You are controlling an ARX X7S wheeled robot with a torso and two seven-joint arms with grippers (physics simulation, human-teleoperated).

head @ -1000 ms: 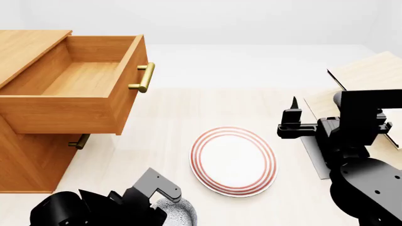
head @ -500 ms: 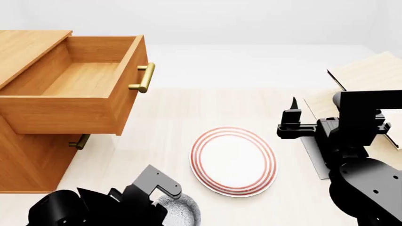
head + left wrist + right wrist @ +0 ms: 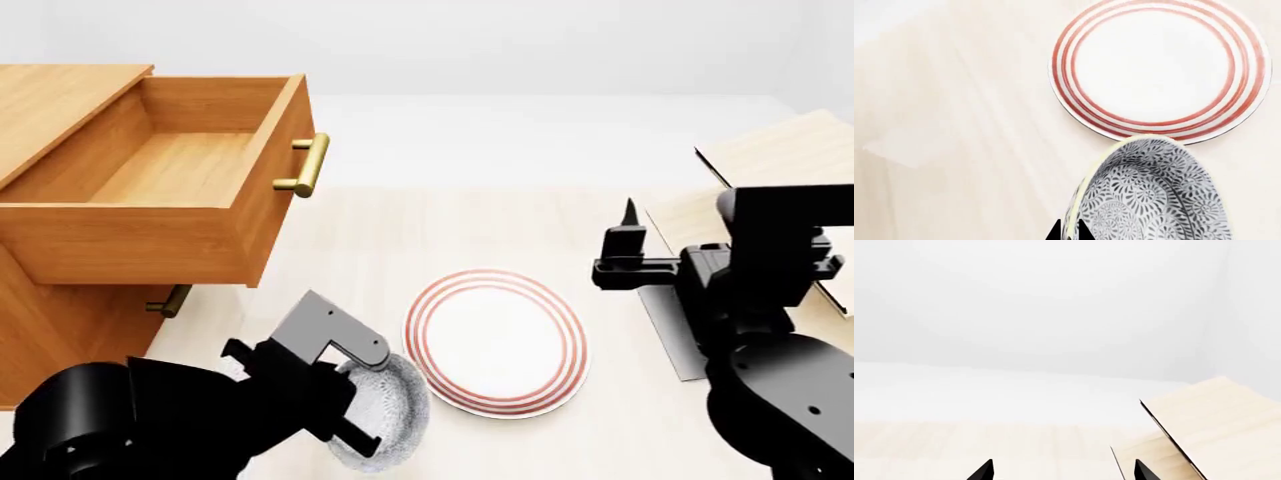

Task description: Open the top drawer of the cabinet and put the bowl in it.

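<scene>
The top drawer (image 3: 160,180) of the orange-brown cabinet (image 3: 54,330) stands pulled out, its plain wooden inside empty, its brass handle (image 3: 304,165) facing right. My left gripper (image 3: 1068,232) is shut on the rim of the blue-grey patterned bowl (image 3: 1154,195). The bowl (image 3: 380,410) hangs tilted on its side just above the table, left of the plate and below the drawer's front. My right gripper (image 3: 1062,471) is open and empty, held above the table at the right (image 3: 625,245).
A flat red-ringed white plate (image 3: 497,340) lies on the table beside the bowl; it also shows in the left wrist view (image 3: 1157,67). A pale tilted rack (image 3: 781,190) stands at the far right. A lower drawer handle (image 3: 168,301) sticks out under the open drawer.
My left arm has risen and moved forward with the bowl in its grip, bringing the bowl up from the view's bottom edge. The right arm has barely moved.
</scene>
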